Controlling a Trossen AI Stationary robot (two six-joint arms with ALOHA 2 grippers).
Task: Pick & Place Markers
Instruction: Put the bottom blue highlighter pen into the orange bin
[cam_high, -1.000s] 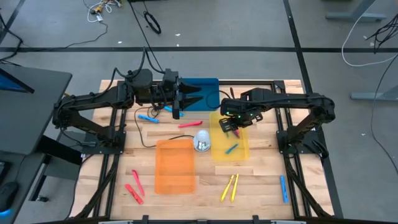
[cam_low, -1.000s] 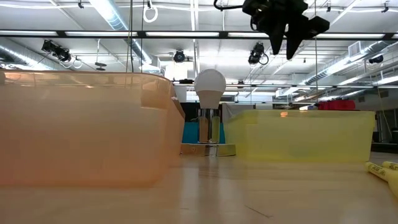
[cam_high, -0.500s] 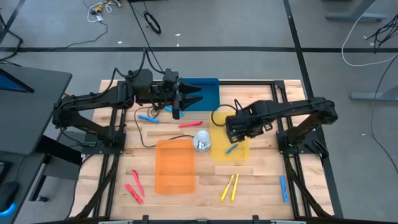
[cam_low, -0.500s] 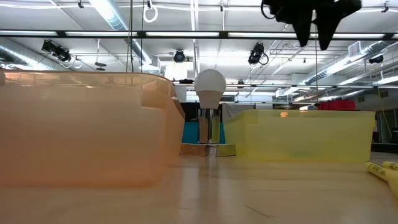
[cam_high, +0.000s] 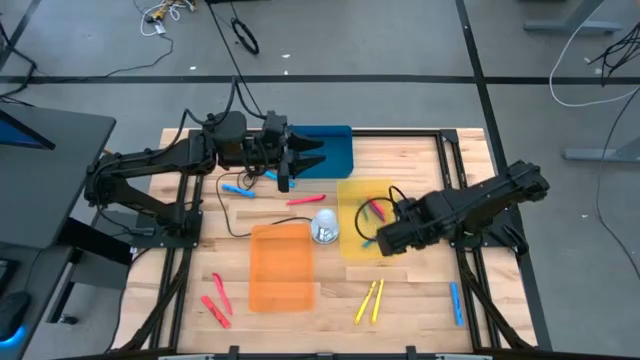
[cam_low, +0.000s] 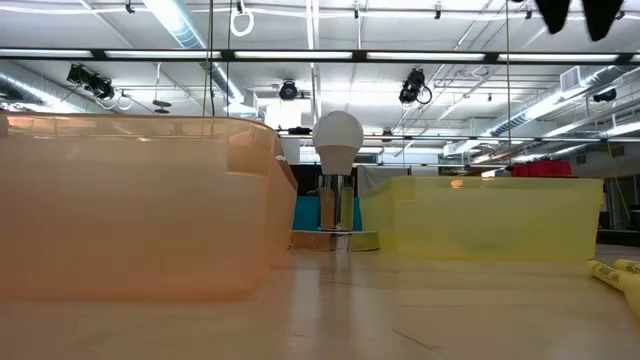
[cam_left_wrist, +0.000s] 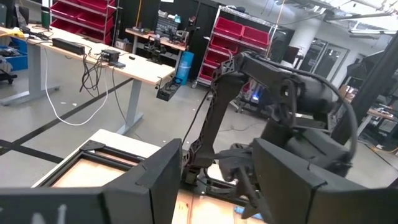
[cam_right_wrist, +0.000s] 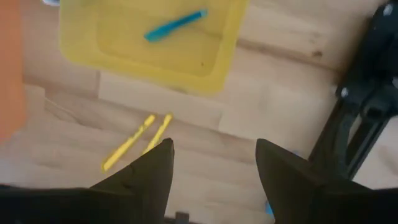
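My right gripper (cam_high: 384, 240) hangs open and empty over the near right part of the yellow tray (cam_high: 352, 190); its fingertips also show in the right wrist view (cam_right_wrist: 211, 155). In that tray lie a red and a green marker (cam_high: 377, 208) and a light blue marker (cam_right_wrist: 175, 25). Two yellow markers (cam_high: 370, 300) lie side by side on the table near the front edge and show below the gripper in the right wrist view (cam_right_wrist: 137, 142). My left gripper (cam_high: 308, 158) waits open and empty over the blue tray (cam_high: 338, 150).
An orange tray (cam_high: 281, 265) sits left of the yellow one, with a white ball on a metal base (cam_high: 325, 228) between them. Loose markers: red (cam_high: 305, 200) and blue (cam_high: 237, 190) at the back, red ones (cam_high: 215, 305) at front left, blue (cam_high: 456, 302) at front right.
My right gripper has gone from over the far part of the yellow tray toward the table's near edge and a little to the right, staying open. The red and green markers now show in the tray where it stood.
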